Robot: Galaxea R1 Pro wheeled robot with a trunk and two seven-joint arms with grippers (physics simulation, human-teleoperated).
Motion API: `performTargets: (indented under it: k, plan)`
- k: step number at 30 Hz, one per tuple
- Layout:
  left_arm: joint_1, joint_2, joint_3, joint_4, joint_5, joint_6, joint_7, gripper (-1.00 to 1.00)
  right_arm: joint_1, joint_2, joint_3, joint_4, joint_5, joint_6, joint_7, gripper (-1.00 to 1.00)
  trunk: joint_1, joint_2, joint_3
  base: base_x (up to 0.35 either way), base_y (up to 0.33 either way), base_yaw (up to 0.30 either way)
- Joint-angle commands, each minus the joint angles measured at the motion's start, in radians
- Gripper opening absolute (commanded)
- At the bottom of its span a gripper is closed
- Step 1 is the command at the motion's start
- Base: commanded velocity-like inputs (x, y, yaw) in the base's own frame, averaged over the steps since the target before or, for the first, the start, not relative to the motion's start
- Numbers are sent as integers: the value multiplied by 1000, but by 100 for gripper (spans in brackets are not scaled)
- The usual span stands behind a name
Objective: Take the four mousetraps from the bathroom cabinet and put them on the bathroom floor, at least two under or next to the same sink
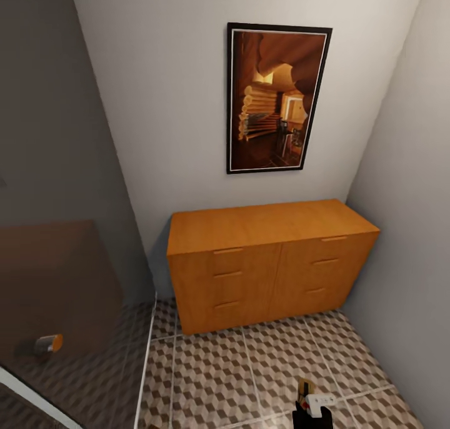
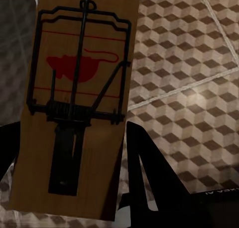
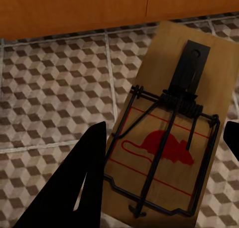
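**Two Traps in Hand, the Drawers All Shut**

The robot stood on the bathroom floor (image 1: pixel 262 366), facing the cabinet (image 1: pixel 269 260) against the far wall. A picture (image 1: pixel 278 97) hung above it. All six drawers looked closed. A dark glass panel (image 1: pixel 56 279) stood on the left.

The left gripper (image 2: pixel 74 188) had a mousetrap (image 2: pixel 79 103) between its fingers. The jaws were shut tight on the wooden plate, with tiles showing past it. The right gripper (image 3: pixel 164 188) held another mousetrap (image 3: pixel 174 138) the same way, its jaws closed on the two long sides. This one hung over the tiles, near the bottom of the cabinet. In the head view, a bit of that hand (image 1: pixel 312 410) and its trap showed low down, close to the robot.

I could see no sink from there. I could not see the other two traps either.

What could go wrong? The traps were thin and flat, so one might slip out if the arm swung fast. A trap dropped here might land far from the sink. It could also slide under the cabinet, where it would be hard to reach.
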Motion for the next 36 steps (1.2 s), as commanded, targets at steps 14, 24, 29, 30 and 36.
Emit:
performTargets:
  k: [14,24,29,30,36]
  plan:
    - [-1,0,-9,12,1,-2,8,-100,-1,3,3,1,-10,-3,7,-100,0,-2,-2,-241,0,223]
    - [-1,0,-9,14,1,-2,8,-100,-1,3,3,1,-10,-2,7,-100,0,-2,-2,-335,0,240]
    - [-1,0,-9,13,1,-2,8,-100,-1,4,3,1,-10,-2,7,-100,0,-2,-2,-323,0,244]
    - [-1,0,-9,13,1,-2,8,-100,-1,4,3,1,-10,-2,7,-100,0,-2,-2,-226,0,245]
    - [-1,0,-9,13,1,-2,8,-100,-1,6,3,1,-10,-2,7,-100,0,-2,-2,-70,0,245]
